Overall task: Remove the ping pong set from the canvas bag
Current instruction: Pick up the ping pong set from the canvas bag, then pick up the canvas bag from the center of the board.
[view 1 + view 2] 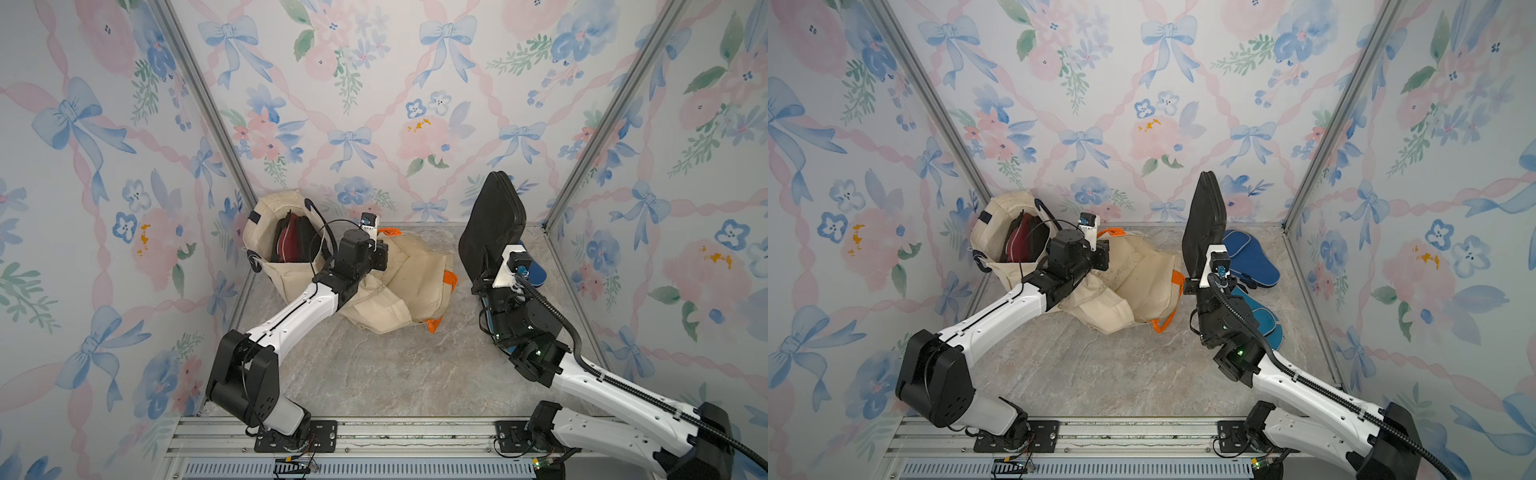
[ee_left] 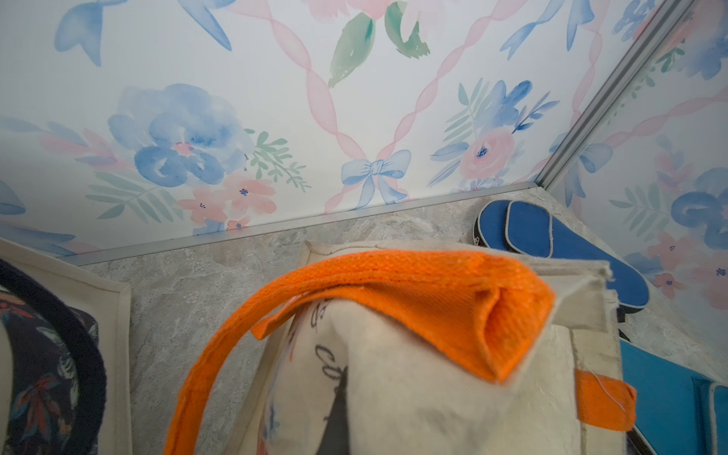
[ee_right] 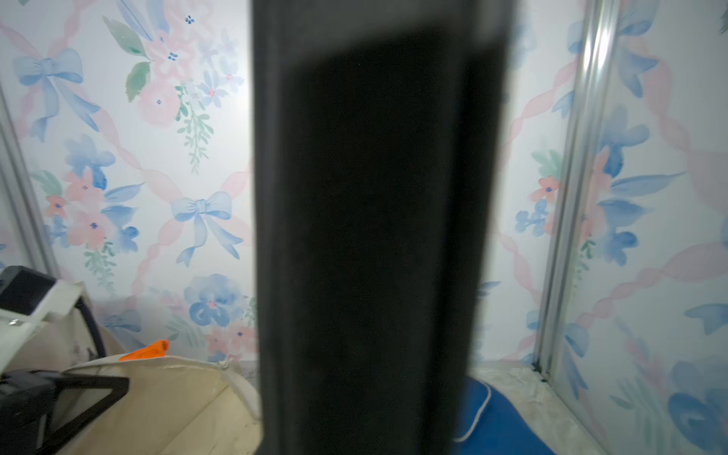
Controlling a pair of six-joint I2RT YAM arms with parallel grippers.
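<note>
On the right half of the worktop (image 1: pixel 395 374) I see my right tool (image 1: pixel 1192 283) clenched on the ping pong set (image 1: pixel 492 224), a black case, upright w/ its lower end in the jaws. Set is fully out of the canvas bag (image 1: pixel 419 282), just beside it. Left tool (image 1: pixel 384 259) is closed tight on that bag's cloth near the orange strap (image 2: pixel 394 283). Blue cases (image 1: pixel 1250 257) lie flat by the right wall. 2nd bag (image 1: pixel 270 220), far-left corner, stands open w/ dark red contents.
</note>
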